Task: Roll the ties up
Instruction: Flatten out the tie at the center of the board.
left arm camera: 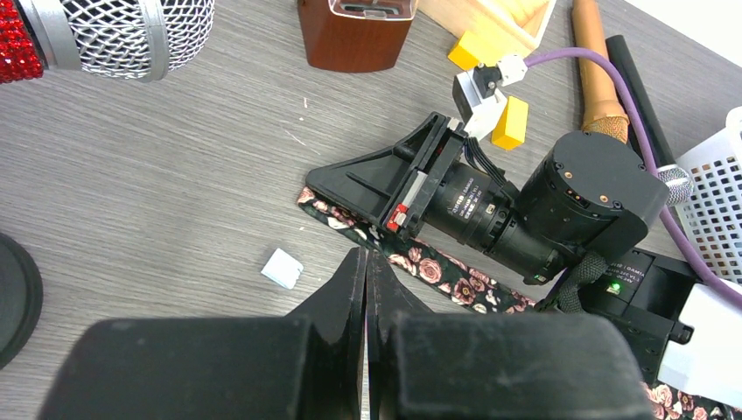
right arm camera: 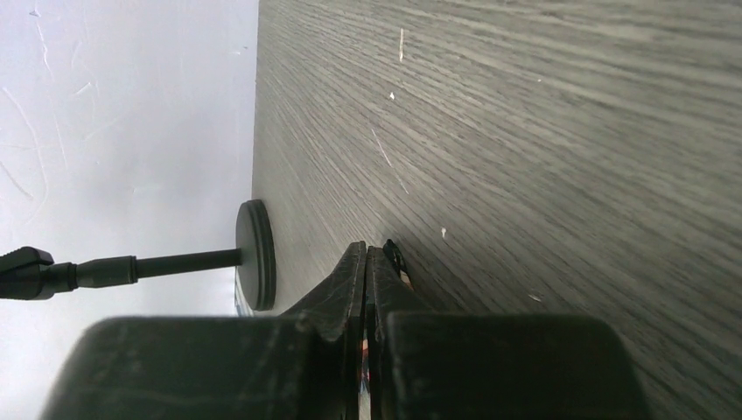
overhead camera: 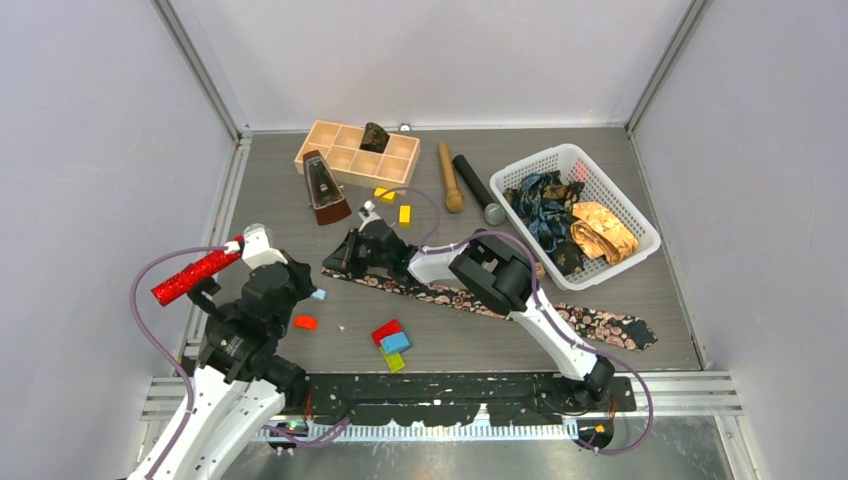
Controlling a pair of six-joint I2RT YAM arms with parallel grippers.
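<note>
- While the black tie (overhead camera: 600, 322) lies stretched flat on the table (overhead camera: 280, 190), running from the middle of the overhead view down to the lower right, no turn of it has been rolled yet.
- The right gripper (overhead camera: 338, 260) sits at the tie's narrow end, left of centre in the overhead view. Its jaws are pressed together, and its own wrist view shows a sliver of patterned cloth between them, so it appears to pinch that end.
- The left gripper (left arm camera: 366, 262) hangs just beside the tie, fingers closed on nothing. The red microphone (overhead camera: 195, 277) stands apart at the left edge.
- In the basket (overhead camera: 618, 192) at the upper right lie a blue-teal tie (overhead camera: 540, 205), a golden tie (overhead camera: 603, 230) and a dark brown tie (overhead camera: 565, 258), all loosely bunched rather than rolled.
- A dark bundle (overhead camera: 375, 136) rests in one compartment of the wooden tray (overhead camera: 330, 140) at the top centre. Whether it is a finished roll cannot be told.
- My judgement: the work is near its start. The black tie needs winding from the pinched end, and the three in the basket remain.
</note>
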